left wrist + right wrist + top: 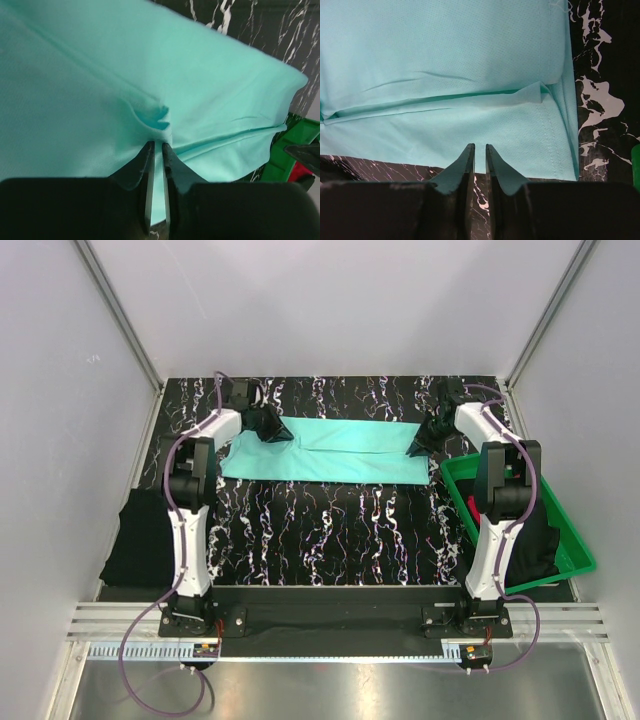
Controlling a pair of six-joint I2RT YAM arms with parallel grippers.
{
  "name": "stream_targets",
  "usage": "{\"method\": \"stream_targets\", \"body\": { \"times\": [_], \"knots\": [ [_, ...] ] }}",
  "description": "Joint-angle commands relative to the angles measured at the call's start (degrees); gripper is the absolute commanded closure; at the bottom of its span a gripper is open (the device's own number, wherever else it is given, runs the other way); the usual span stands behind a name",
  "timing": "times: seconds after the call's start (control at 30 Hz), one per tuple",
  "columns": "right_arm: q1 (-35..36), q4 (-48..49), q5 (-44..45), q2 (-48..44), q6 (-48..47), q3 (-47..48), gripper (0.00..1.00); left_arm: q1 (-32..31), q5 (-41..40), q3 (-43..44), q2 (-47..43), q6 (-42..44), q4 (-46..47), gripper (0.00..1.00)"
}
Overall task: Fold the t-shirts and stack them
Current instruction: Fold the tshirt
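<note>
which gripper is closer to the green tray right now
Right. The right gripper is at the end of the turquoise t-shirt next to the green tray; the left gripper is at the shirt's opposite end.

Turquoise t-shirt (325, 452) lies folded in 1 long band across the mat's (330, 530) far part; black t-shirt (140, 540) lies flat in a neat square at its left edge.

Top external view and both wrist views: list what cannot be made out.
- Green tray contents, top view: the right arm covers them; how many shirts is unclear.
- Right gripper, right wrist view: its own fingers hide whether the turquoise t-shirt is pinched.
- Black t-shirt, top view: too dark to show folds.
</note>
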Motion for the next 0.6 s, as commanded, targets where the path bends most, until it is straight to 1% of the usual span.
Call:
{"method": "stream_targets", "body": {
  "times": [0.0, 0.3, 0.4, 0.5, 0.53, 0.57],
  "knots": [
    [0.01, 0.77, 0.97, 0.58, 0.62, -0.15, 0.79, -1.02, 2.26, 4.39, 2.11, -2.14, 4.53, 0.85],
    [-0.35, -0.54, 5.11, 2.60, -0.43, 0.81, 0.77, -2.52, 4.19, 6.24, 7.83, -3.55, 6.46, 0.85],
    [-0.70, -3.08, 6.69, 3.91, -1.57, 3.00, 0.74, -2.52, 4.11, 6.85, 8.62, -3.12, 6.64, 0.85],
    [-0.96, -4.76, 7.84, 5.06, -2.89, 4.68, 0.70, -2.26, 4.90, 8.69, 7.92, -2.85, 5.59, 0.79],
    [-1.05, -5.03, 8.45, 5.23, -3.24, 4.94, 0.69, -2.26, 4.64, 9.22, 6.27, -2.68, 5.15, 0.75],
    [-1.05, -5.38, 8.80, 5.41, -3.77, 5.38, 0.68, -2.17, 3.76, 10.10, 4.86, -2.41, 3.49, 0.67]
  ]
}}
